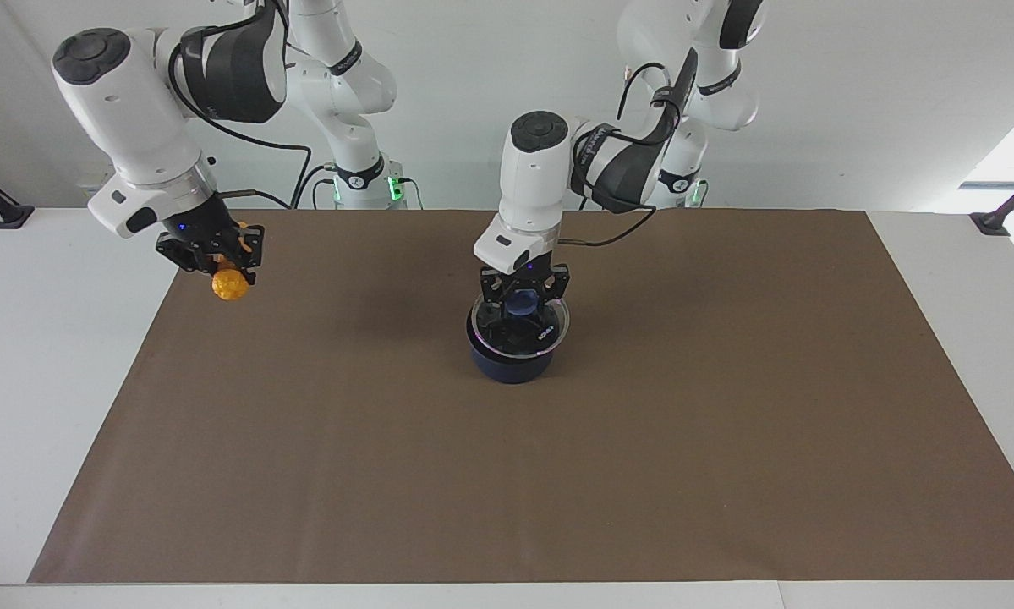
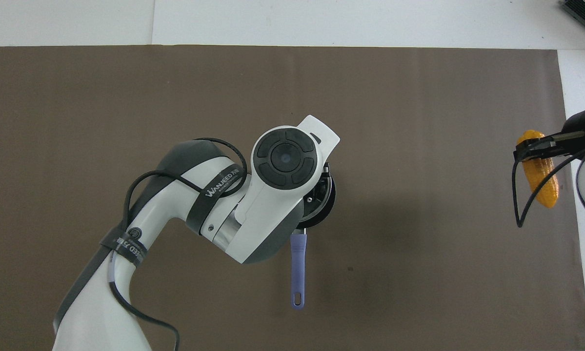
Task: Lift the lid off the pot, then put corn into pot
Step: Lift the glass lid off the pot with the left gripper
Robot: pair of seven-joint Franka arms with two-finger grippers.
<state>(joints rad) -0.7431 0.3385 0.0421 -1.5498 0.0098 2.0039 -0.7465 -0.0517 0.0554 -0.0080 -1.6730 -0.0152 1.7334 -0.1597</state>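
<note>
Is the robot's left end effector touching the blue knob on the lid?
Touching. In the facing view the left end effector is shut on the lid's blue knob, fingers on both sides of it, over the pot.

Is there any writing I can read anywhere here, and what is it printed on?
"WANJEED", then characters too small to read: on the black strap around the left arm's forearm.
White print on a second strap lower on that arm: too small to read.
A small white mark on the lid: too blurred to read.
</note>
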